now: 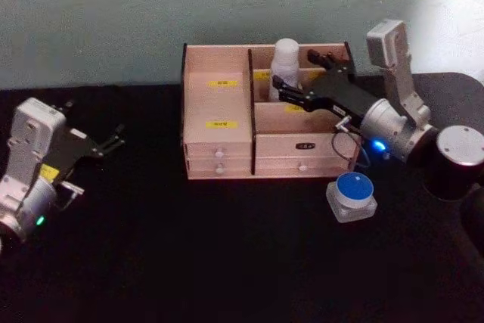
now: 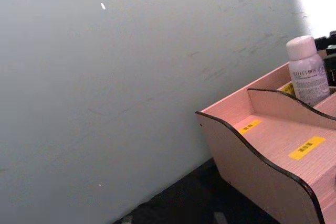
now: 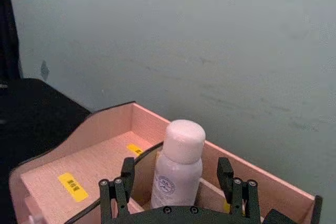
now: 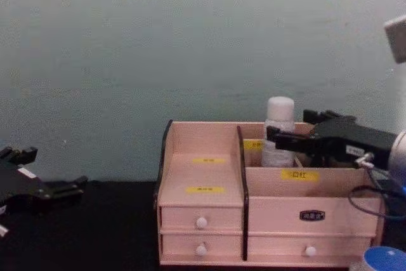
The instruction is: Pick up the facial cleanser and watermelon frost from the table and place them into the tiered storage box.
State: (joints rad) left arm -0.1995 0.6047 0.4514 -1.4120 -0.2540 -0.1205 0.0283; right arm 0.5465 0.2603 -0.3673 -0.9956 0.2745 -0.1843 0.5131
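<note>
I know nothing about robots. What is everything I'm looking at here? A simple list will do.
tiered storage box: one, pale pink wood with dark edges, yellow labels and white-knobbed drawers; middle of the table, towards the back
facial cleanser bottle: one, white; upright in the box, just right of its middle divider
blue-lidded jar: one, pale body with a blue lid; on the table by the box's front right corner
table: one, black
wall: one, pale grey-green; behind the table
left gripper: one, black on a silver arm; parked at the left, away from the box
right gripper: one, black; open, a finger on each side of the bottle, with gaps showing
</note>
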